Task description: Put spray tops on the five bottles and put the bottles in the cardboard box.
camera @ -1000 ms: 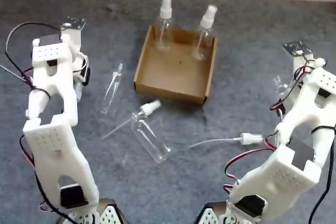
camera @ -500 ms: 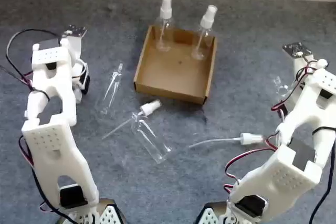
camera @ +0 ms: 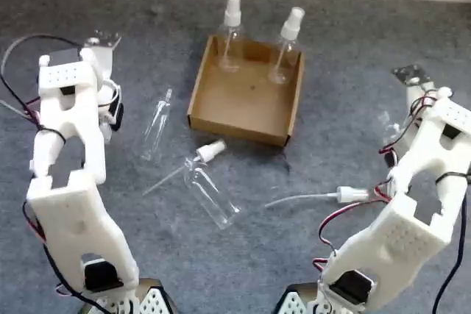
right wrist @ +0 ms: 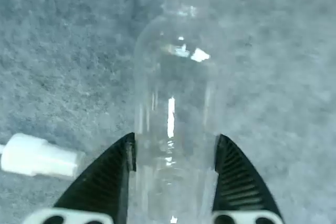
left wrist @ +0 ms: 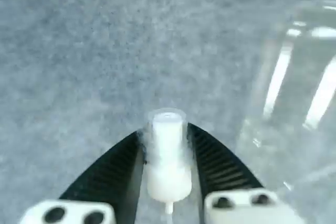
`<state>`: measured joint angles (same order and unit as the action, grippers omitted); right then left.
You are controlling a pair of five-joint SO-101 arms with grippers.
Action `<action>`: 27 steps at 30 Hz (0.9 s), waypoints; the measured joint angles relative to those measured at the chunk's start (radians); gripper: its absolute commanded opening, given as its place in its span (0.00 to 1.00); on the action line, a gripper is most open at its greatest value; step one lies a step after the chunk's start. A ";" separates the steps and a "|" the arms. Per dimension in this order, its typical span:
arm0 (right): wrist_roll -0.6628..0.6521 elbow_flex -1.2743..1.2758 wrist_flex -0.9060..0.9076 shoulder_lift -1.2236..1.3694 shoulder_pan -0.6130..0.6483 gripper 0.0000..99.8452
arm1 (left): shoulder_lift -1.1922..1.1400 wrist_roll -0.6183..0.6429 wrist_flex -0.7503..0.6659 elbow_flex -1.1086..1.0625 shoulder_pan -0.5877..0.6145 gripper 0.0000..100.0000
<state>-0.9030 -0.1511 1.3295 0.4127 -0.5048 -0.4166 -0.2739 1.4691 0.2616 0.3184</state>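
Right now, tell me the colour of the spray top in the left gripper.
White; the spray top shows best in the left wrist view.

high: overhead, whole table [camera: 353,27] | wrists: close, looking down at it

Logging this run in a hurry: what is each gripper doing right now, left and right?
Left gripper: closed, holding a spray top.
Right gripper: closed, holding a clear bottle with no top on it.
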 measured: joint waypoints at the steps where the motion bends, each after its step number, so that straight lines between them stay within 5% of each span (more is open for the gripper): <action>1: 0.000 0.000 -0.002 0.017 0.006 0.08 | 0.049 0.000 0.008 -0.025 -0.009 0.00; 6: 0.003 -0.028 -0.006 0.057 0.009 0.11 | 0.325 0.000 0.014 -0.226 -0.075 0.00; 13: 0.005 -0.034 -0.009 0.066 0.018 0.33 | 0.637 0.077 -0.061 -0.491 -0.204 0.00; 20: 0.083 -0.083 0.002 0.091 0.031 0.33 | 0.776 0.149 -0.123 -0.641 -0.348 0.00; 27: 0.110 -0.269 0.141 0.089 0.115 0.33 | 0.783 0.153 -0.161 -0.698 -0.356 0.00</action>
<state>-0.7925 -0.4196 1.4707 0.5017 -0.3897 0.3659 -0.1204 1.3080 -0.4365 -0.0376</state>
